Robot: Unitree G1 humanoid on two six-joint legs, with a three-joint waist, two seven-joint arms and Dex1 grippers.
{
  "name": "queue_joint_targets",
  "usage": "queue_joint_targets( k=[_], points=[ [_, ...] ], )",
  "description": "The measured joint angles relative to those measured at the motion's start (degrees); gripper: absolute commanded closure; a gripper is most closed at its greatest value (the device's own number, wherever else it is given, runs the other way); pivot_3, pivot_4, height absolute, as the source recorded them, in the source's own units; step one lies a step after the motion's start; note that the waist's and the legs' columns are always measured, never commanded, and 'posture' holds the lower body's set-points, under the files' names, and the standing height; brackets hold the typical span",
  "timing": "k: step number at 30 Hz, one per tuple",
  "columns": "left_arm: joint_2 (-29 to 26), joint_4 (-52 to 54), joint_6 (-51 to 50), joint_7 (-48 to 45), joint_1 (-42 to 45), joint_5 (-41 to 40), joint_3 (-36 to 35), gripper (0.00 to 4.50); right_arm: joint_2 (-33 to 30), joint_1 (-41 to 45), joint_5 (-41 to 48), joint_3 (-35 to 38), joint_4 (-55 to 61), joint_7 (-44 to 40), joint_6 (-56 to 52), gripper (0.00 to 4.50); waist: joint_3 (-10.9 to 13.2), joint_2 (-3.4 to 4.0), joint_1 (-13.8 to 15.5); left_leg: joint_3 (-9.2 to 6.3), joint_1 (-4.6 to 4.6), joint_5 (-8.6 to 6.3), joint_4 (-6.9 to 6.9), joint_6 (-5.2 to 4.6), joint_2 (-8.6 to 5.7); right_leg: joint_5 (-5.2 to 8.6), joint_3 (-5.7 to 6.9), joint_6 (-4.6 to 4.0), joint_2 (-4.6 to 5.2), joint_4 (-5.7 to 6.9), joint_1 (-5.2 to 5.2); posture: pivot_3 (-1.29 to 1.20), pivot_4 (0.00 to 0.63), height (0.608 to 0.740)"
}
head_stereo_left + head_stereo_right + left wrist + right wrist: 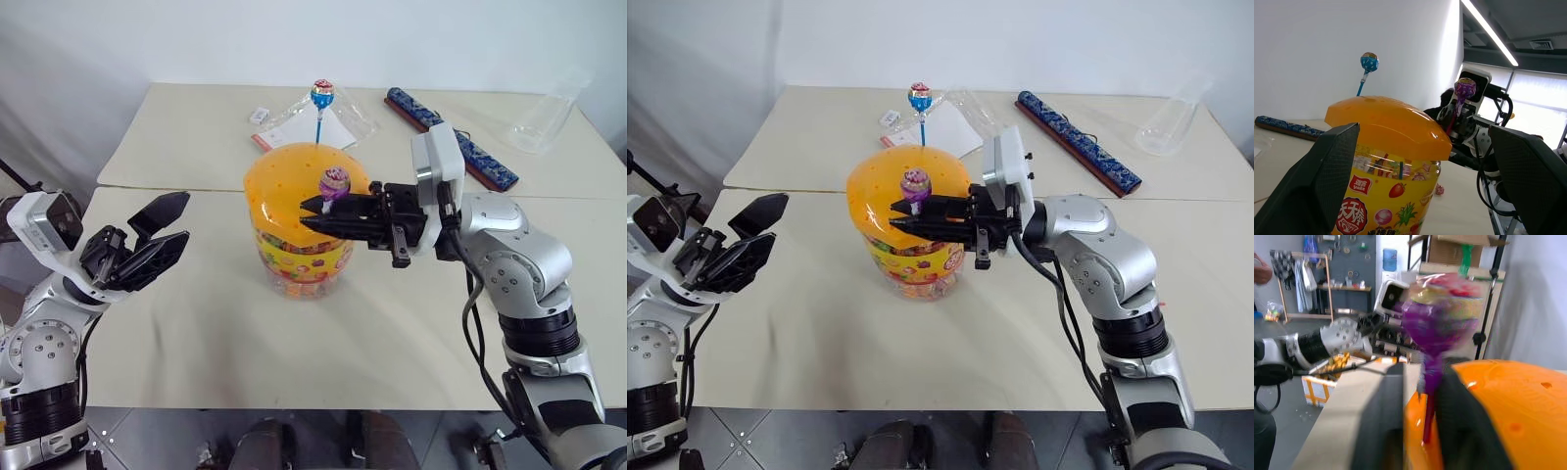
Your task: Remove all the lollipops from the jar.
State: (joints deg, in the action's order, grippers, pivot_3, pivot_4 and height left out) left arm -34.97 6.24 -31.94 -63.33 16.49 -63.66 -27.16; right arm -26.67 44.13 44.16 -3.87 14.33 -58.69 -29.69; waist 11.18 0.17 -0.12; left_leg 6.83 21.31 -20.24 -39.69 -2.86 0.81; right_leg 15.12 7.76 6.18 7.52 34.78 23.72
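Around the stick of the purple lollipop (334, 182), my right gripper (312, 214) was still closing, lying flat over the orange lid (289, 186). My left gripper (162, 233) was wide open and held nothing. It waited beside the jar (302, 257), not touching it.

I counted two lollipops standing up out of the lid. One was the purple one between my right fingers. It had a round head in a shiny purple and pink wrapper, and its stick went down into a hole in the lid. The other was the blue lollipop (322, 94), with a blue wrapper and a thin blue stick. It stood at the back of the lid, well apart from my fingers.

I counted one jar. It was a clear tub with a yellow label showing fruit pictures, and a round orange lid with little holes. It stood in the middle of the near table (196, 333). Two tables were pushed together. On the far table (196, 127) lay one long blue patterned bar (451, 137), one clear plastic bag (549, 117) and some white papers (333, 127).
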Motion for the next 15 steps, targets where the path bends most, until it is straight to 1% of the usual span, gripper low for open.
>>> queue_joint_targets(
  k=[4, 8, 10, 12, 13, 15],
  points=[
    [0.1, 0.1, 0.1, 0.0, 2.1, 0.0, 0.7, 0.0, 0.3, 0.6, 3.5, 4.1, -1.2, -0.1, -0.7, 4.48, 0.0, 0.0, 0.0, 0.01, 0.0, -0.01, 0.0, -0.01, -0.03, 0.0, 0.0, 0.0, 0.01, 0.0, 0.0, 0.0, 0.15, 0.74],
    [0.0, 1.2, 1.2, -1.7, 2.5, 2.4, 3.2, 0.0, -2.8, 3.3, 10.9, 11.4, -1.7, 4.9, -6.7, 4.48, 0.0, 0.0, 0.0, -0.03, 0.02, -0.01, 0.01, -0.01, -0.02, 0.0, 0.01, 0.0, 0.01, 0.0, 0.01, 0.0, 0.15, 0.74],
    [-0.3, 2.4, 1.4, -2.7, 2.7, 3.4, 4.4, 0.0, -7.3, 3.8, 14.5, 16.1, -1.7, 6.5, -9.9, 4.48, 0.0, 0.0, 0.1, -0.04, 0.03, -0.03, 0.02, -0.04, -0.02, 0.0, -0.02, 0.0, 0.01, -0.02, 0.01, 0.0, 0.15, 0.74],
    [-1.3, 3.4, 1.9, -3.8, 3.0, 4.5, 5.7, 0.0, -14.0, 1.7, 12.3, 17.5, -3.2, 4.7, -9.8, 4.48, 0.0, -0.01, 0.1, -0.03, 0.05, -0.06, 0.03, -0.06, -0.02, 0.0, -0.02, 0.0, 0.01, -0.08, 0.01, 0.0, 0.15, 0.74],
    [-1.9, 4.7, 2.9, -5.0, 3.0, 6.0, 6.5, 0.0, -22.1, -1.9, 5.9, 16.6, -5.8, 0.3, -5.6, 4.48, 0.0, -0.02, 0.5, -0.02, 0.06, -0.1, 0.04, -0.11, -0.06, 0.0, -0.02, 0.0, -0.01, -0.2, -0.02, 0.0, 0.15, 0.74],
    [-2.3, 5.4, 4.4, -5.6, 3.1, 7.4, 6.9, 0.0, -30.4, -6.5, -3.9, 14.4, -12.4, -5.3, 1.0, 4.48, 0.0, -0.02, 0.6, 0.22, 0.06, -0.13, 0.05, -0.17, -0.12, 0.0, -0.1, 0.01, 0.02, -0.4, -0.04, 0.0, 0.15, 0.74]
  ],
)
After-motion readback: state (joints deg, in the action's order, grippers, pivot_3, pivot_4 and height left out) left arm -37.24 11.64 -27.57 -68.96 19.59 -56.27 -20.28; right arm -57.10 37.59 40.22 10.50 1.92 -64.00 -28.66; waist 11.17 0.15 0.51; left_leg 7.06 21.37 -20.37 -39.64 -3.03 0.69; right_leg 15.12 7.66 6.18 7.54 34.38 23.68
